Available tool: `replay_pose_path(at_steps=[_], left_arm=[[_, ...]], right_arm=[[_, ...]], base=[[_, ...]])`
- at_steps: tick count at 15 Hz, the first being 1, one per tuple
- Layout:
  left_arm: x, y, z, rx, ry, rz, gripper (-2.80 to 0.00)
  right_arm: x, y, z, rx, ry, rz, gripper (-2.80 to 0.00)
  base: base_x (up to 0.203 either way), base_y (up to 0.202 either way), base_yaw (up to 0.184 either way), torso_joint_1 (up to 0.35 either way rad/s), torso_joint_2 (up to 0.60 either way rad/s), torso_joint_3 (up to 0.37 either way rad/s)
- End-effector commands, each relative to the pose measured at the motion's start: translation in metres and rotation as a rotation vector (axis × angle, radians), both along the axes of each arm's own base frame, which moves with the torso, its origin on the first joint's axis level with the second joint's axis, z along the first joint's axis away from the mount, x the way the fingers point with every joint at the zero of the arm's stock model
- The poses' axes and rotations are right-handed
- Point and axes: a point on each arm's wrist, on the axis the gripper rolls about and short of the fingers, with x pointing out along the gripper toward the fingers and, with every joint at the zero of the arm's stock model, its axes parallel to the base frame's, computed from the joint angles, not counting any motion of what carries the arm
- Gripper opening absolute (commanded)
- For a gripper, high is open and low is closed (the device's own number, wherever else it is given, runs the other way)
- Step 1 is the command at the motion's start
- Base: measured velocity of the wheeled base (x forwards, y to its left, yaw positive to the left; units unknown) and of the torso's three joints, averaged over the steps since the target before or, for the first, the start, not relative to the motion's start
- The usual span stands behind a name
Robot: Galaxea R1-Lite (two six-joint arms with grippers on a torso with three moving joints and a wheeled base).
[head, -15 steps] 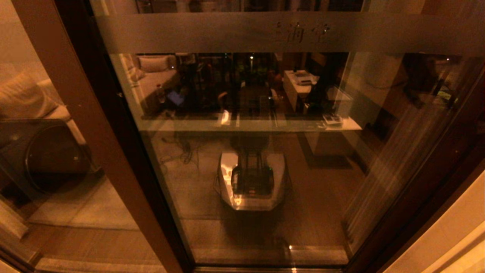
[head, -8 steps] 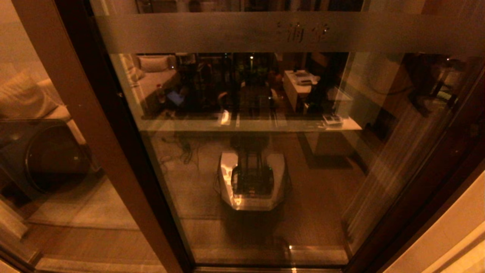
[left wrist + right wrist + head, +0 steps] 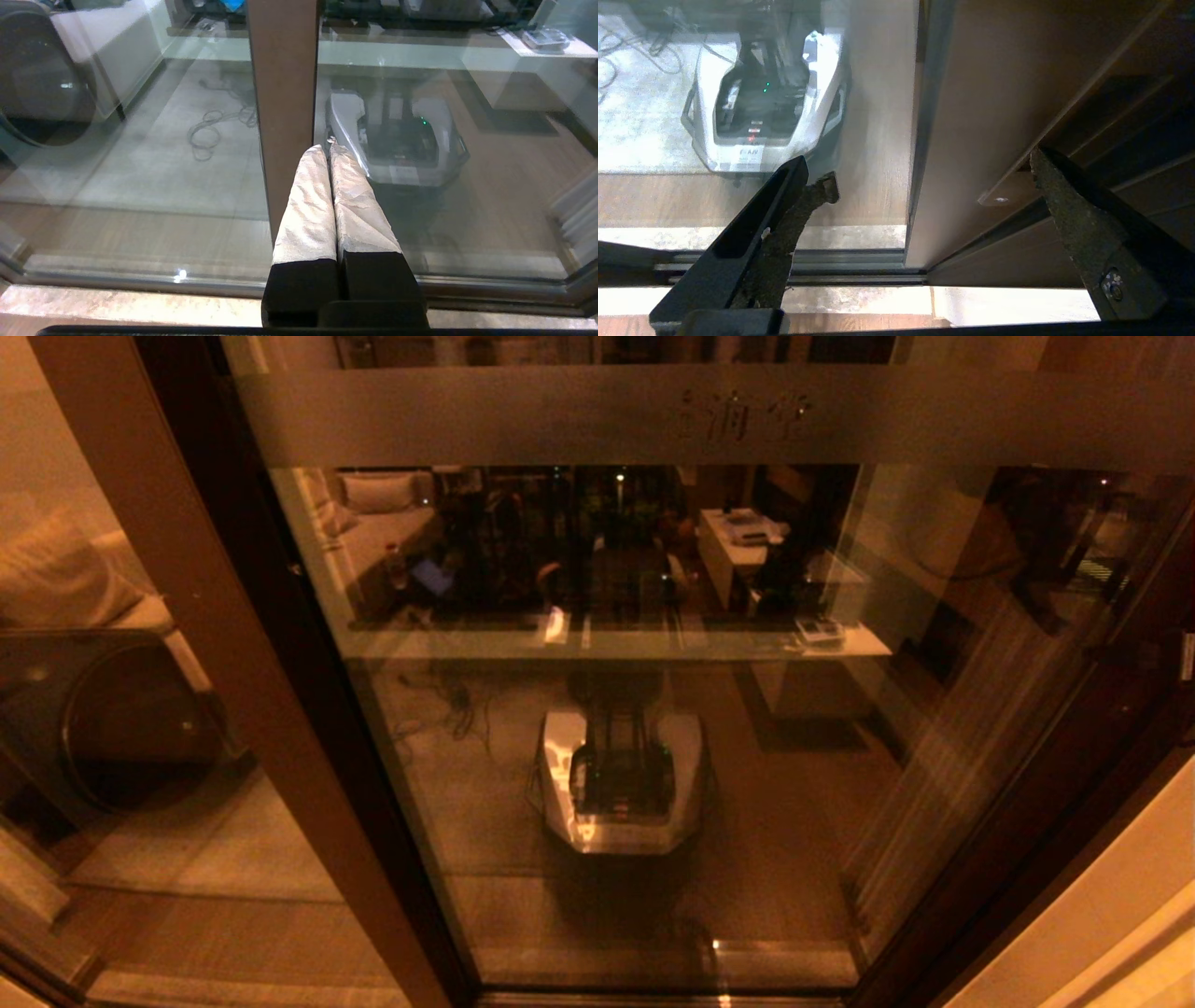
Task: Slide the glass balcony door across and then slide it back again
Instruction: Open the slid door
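The door [image 3: 653, 709], a tall glass panel in a dark brown frame with a frosted lettered band near its top, is filling the head view directly ahead of the robot. It is standing across the opening, its right stile [image 3: 1055, 784] running down the right side of that view. The glass is mirroring the room and the robot's own base.

Compared with a second ago, the door itself is looking unmoved. What is changing is at the far right: a small part of the right arm is just edging into the head view beside the stile, where nothing showed before.

In the right wrist view, the right gripper [image 3: 929, 172] is hovering with its jaws spread wide on either side of the stile's edge, near the slim handle [image 3: 1059, 126], touching nothing yet.

The left gripper [image 3: 329, 154] is resting parked near the centre post [image 3: 282, 93], its jaws pressed together and empty.

The task appears barely begun: the right arm seems to be lining up for a grip, and the first slide is not yet under way.
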Motion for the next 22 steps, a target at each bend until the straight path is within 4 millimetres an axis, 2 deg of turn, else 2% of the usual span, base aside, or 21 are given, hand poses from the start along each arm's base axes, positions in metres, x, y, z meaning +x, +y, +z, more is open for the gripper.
replay_pose_path(at_steps=[1, 11, 22], left_arm=[[0.000, 0.000, 0.000, 0.000, 0.001, 0.000, -2.80], [0.000, 0.000, 0.000, 0.000, 0.001, 0.000, -2.80], [0.000, 0.000, 0.000, 0.000, 0.001, 0.000, -2.80]], right_arm=[[0.004, 0.000, -0.002, -0.003, -0.002, 0.007, 0.00], [0.011, -0.003, -0.008, -0.015, -0.007, -0.004, 0.00], [0.007, 0.020, -0.002, -0.012, -0.011, 0.044, 0.00]], base=[[0.000, 0.000, 0.000, 0.000, 0.00, 0.000], [0.000, 0.000, 0.000, 0.000, 0.00, 0.000], [0.000, 0.000, 0.000, 0.000, 0.00, 0.000]])
